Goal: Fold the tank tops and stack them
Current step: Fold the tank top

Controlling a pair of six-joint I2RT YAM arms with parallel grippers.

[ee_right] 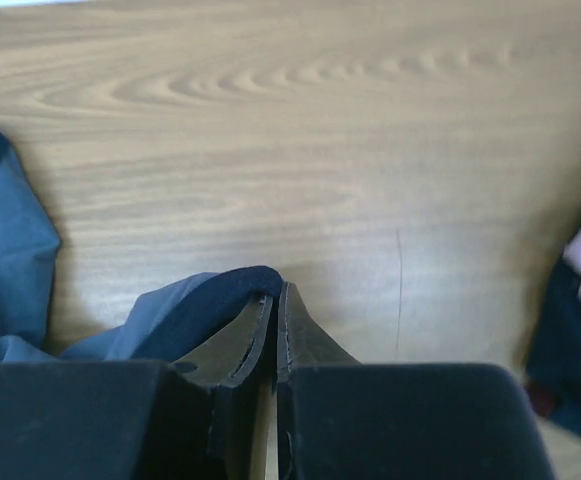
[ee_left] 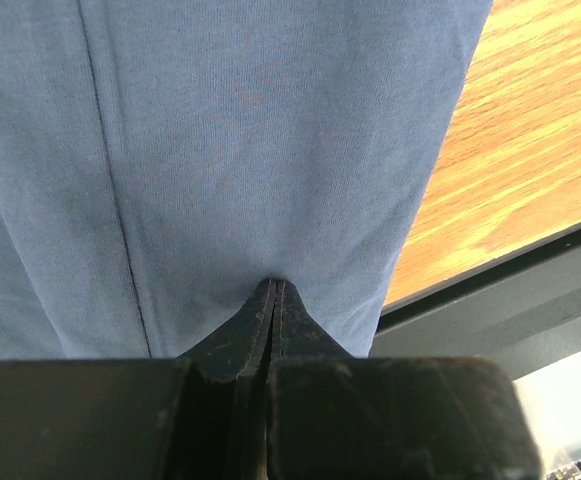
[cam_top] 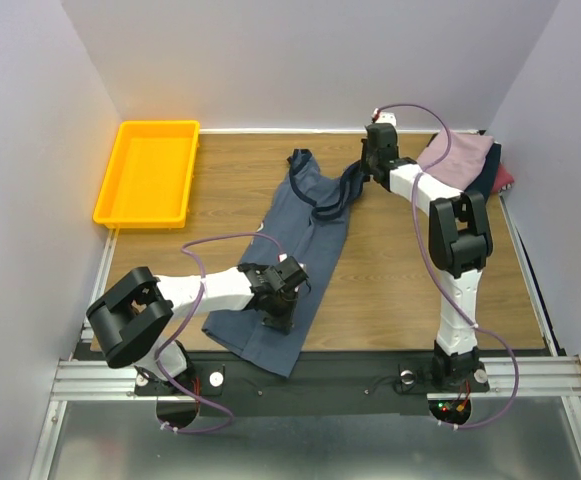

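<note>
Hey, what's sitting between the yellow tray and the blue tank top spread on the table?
Nothing. Between the yellow tray and the slate-blue tank top there is only bare wooden table, as the top external view shows.

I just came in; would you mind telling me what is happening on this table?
Both arms are gripping the unfolded slate-blue tank top. The left gripper is shut near its hem, the right gripper on a dark-trimmed strap at the far end. The other tops lie piled at the far right corner.
</note>
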